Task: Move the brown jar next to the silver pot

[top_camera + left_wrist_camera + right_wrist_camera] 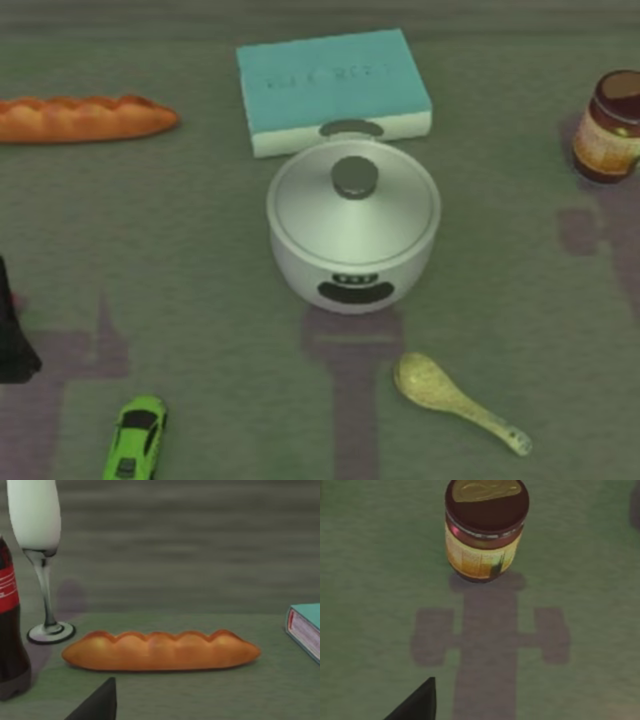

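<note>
One of each kind is showing across the views — nothing is repeating. The top view is showing one pot, one jar, one book, one loaf, one spoon and one toy car, six things in all lying on the table. The left wrist view is adding two more — one bottle and one glass.
</note>
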{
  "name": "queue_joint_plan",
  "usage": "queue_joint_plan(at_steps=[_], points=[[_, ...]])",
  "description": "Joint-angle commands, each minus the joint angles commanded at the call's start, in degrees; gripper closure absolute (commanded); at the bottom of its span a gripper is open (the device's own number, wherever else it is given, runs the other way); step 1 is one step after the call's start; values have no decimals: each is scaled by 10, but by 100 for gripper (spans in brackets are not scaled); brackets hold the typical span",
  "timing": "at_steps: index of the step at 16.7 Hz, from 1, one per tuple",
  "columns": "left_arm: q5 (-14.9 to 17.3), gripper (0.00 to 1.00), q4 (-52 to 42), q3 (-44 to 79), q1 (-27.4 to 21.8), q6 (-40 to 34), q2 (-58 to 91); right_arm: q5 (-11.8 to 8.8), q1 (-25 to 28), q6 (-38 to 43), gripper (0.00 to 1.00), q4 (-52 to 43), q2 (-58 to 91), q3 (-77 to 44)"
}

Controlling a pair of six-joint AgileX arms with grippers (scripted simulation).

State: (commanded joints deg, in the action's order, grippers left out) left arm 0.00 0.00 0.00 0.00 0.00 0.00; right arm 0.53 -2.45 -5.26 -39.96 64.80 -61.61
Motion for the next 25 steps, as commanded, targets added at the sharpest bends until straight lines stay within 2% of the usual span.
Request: queue_joint_plan(at_steps=[7, 13, 18, 25], points=[[0, 0, 0, 0, 0, 0, 0, -12, 3, -38, 0, -162, 360, -421], [0, 0, 0, 0, 0, 0, 0, -23, 12, -69, 0, -288, 642, -685], [0, 0, 0, 0, 0, 0, 0, -29, 16, -84, 0, -355, 783, -793], [0, 0, 0, 0, 0, 0, 0, -29, 14, -86, 0, -363, 801, -804]])
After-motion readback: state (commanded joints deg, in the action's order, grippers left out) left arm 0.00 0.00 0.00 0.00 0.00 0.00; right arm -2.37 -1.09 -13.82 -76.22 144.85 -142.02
